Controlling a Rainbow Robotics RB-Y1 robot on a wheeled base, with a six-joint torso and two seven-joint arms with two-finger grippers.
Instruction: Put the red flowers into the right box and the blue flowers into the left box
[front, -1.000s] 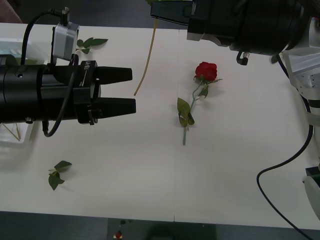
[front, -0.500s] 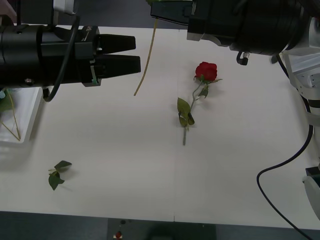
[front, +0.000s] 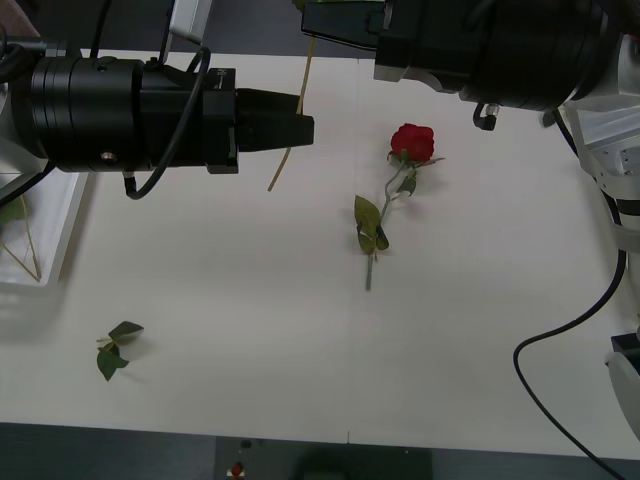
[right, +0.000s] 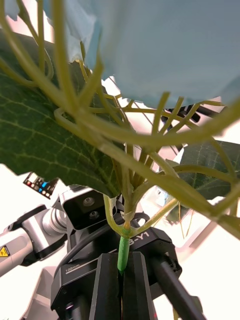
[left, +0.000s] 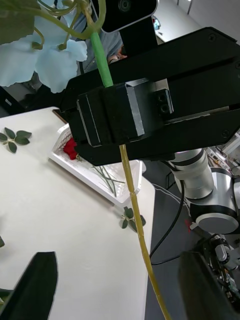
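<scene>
One blue flower (left: 47, 60) hangs light and floppy from the right tool (left: 120, 117), clamped on its thin stem, while the left tool (front: 290, 125), fingers spread, nears that dangling stem above the surface (front: 250, 300).

We see a rose (front: 411, 142) lying on the table (front: 250, 300) right of centre, bloom toward the far side. Left of it hangs a long stem (front: 292, 130), held above by the right hand (left: 117, 120). The left hand (front: 290, 128) hovers just left of that stem. A leaf sprig (front: 113, 348) lies near-left, with the left box (front: 60, 235) at the left edge.
</scene>
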